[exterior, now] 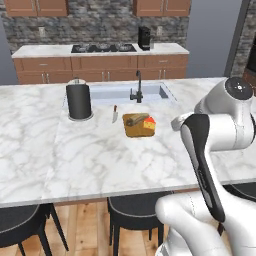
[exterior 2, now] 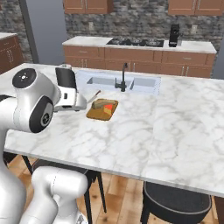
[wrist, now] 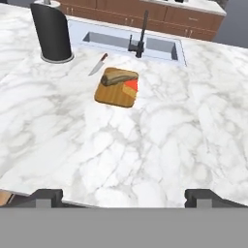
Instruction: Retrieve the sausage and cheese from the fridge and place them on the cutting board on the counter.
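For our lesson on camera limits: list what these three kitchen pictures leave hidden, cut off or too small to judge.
- Hand: hand view, lower edge cuts it; fingertips stand wide apart.
- Black canister: right base view, white arm hides its lower part.
- Sausage beside cheese on cutting board: left base view, too small to tell touching or apart.
- Knife: blade edge too small.

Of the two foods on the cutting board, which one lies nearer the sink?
The sausage, a dark brownish link along the cutting board's sink-side edge. The cheese, an orange-red wedge, sits beside it, farther from the sink.
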